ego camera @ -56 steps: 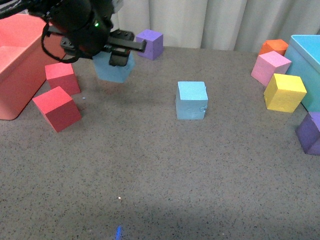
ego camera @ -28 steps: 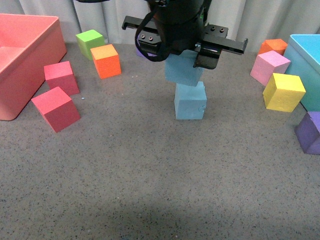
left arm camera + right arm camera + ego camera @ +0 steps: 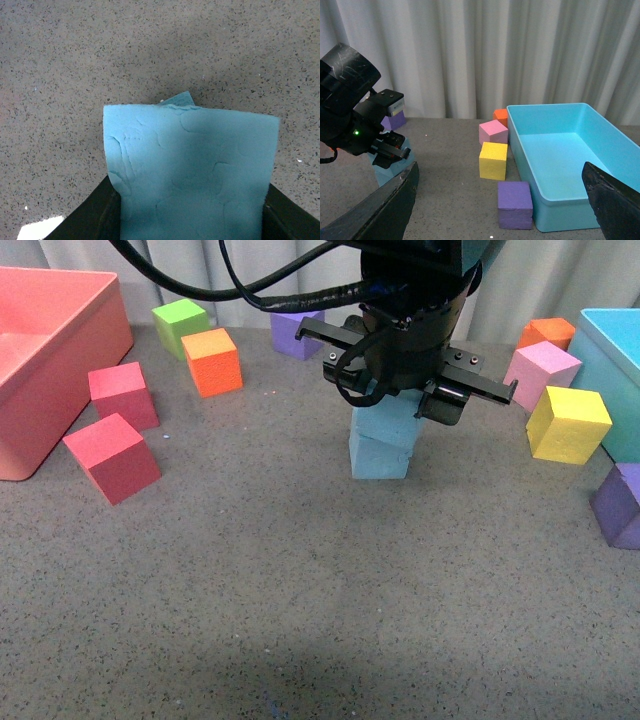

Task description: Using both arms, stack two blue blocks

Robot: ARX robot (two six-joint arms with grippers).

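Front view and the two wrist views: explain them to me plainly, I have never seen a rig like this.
This is a two-armed robot at a grey table. The front view looks out from its body; each wrist view rides on one arm. The left end effector, a two-fingered clamp, grips the upper blue block, set slightly askew on the lower blue block. The left wrist view shows that block close up. The right end effector is open, holding nothing. Coloured cubes, a red bin and a turquoise bin lie around.
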